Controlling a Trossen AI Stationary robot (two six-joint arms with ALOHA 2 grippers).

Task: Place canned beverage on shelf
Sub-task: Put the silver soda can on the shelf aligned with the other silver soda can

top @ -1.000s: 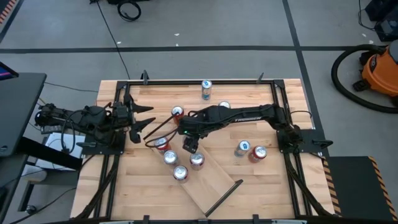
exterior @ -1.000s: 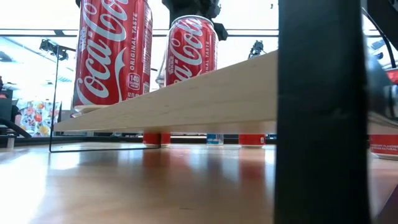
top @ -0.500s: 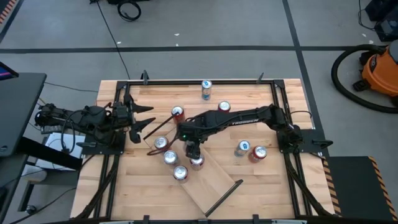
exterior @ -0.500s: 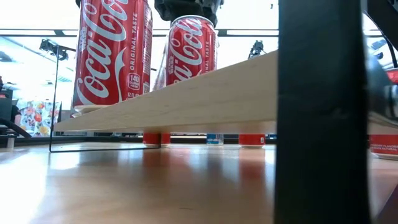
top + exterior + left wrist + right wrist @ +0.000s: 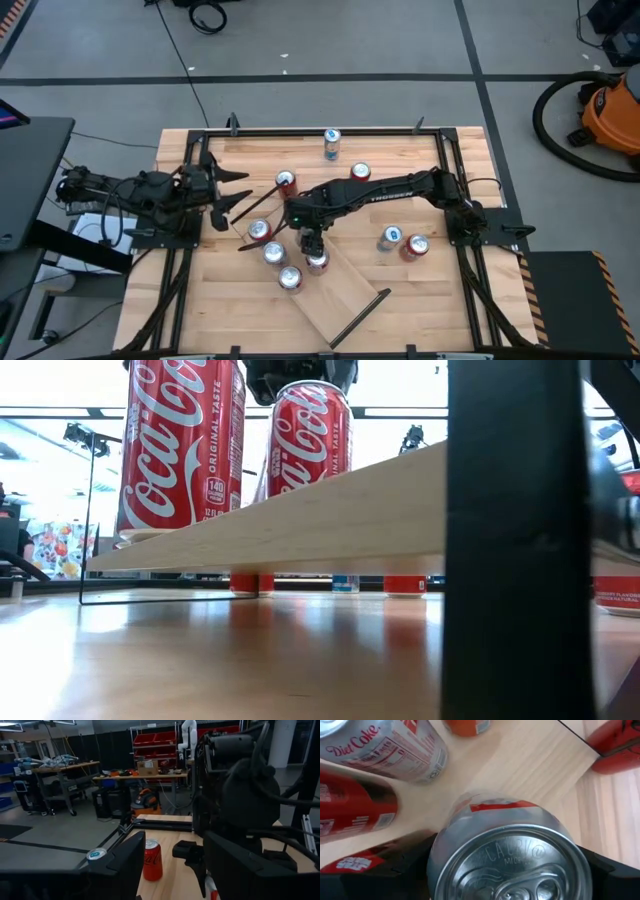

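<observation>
right end effector [image 5: 314, 250] pinching a red cola can [image 5: 317, 262] standing on the shelf [image 5: 340, 295]
three more cans stand on the plank nearby; left end effector [image 5: 222, 195] waits at the surface's left edge, fingers partly open

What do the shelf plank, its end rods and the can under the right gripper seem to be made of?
Shelf: pale, matte wood, going by its visible grain. End rod: thin, black, probably painted metal. Can between the right gripper's fingers: likely aluminium, with a bright brushed silver lid with pull tab and red printed side.
</observation>
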